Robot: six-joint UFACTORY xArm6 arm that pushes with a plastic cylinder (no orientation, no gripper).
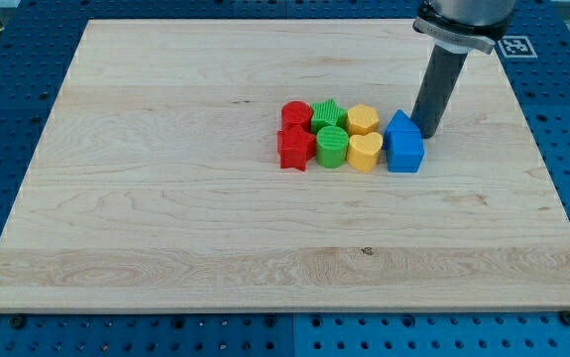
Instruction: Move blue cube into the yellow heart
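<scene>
one blue cube (404, 151) touches yellow heart (364, 152), my tip (428, 133) beside.

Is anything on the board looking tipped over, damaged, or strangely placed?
Nothing stands out. The blocks sit upright in one tight cluster mid-board; the blue cube rests just right of the yellow heart, with my tip close at its upper right.

Blue cube (404, 151) lies just beside yellow heart (365, 152) on the view's right; my tip (429, 132) just beyond it, toward the top-right corner of the board (166, 228)
</scene>
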